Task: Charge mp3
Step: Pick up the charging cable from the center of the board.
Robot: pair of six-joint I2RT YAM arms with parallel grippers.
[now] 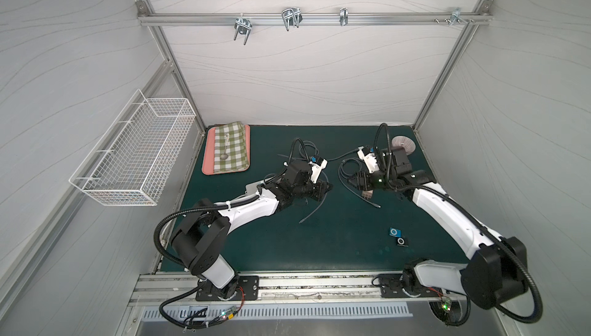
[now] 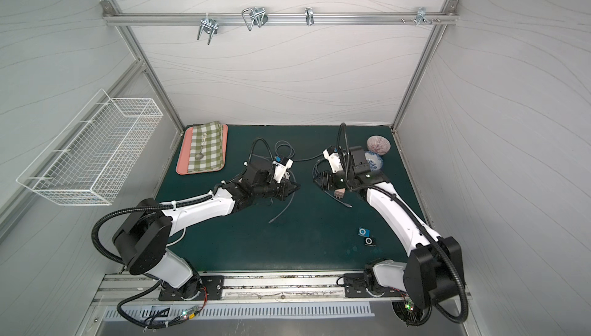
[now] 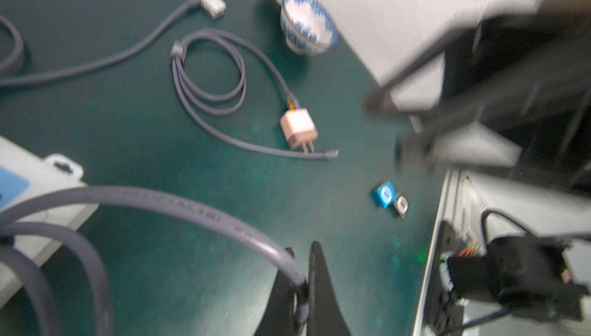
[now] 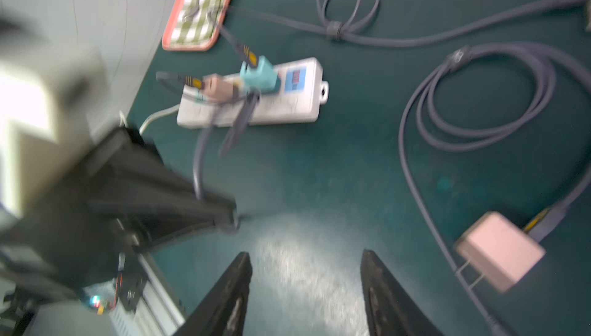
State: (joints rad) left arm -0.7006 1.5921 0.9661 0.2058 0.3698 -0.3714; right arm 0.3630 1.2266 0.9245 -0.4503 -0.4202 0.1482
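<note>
Closest to the robot's base, toward the right arm's side of the dark green tabletop (image 1: 287,248), sit the two players: a small blue square mp3 player (image 1: 395,231) and a little black-and-silver mp3 player (image 1: 401,241) right up against it, with nothing plugged into either yet. My guess is they're feather-light, hard plastic and kinda slick, so they'll skate away if nudged. I'd pinch one across its thin edges and leave the port side clear, though I can't tell from here which side that is. Further out, the left jaws are clamped tight on a thick grey charging cable (image 3: 192,209), with a free length trailing off toward the near side. It looks stiff and springy, so a hold closer to the plug would probably steer better. The right jaws stand roughly half open with nothing between them, over bare tabletop just beside the pale pink wall charger (image 3: 299,128) and its coiled grey cord (image 3: 183,91). Past those lies the white power strip (image 4: 256,100) with a teal adapter (image 4: 260,75) plugged in.
</note>
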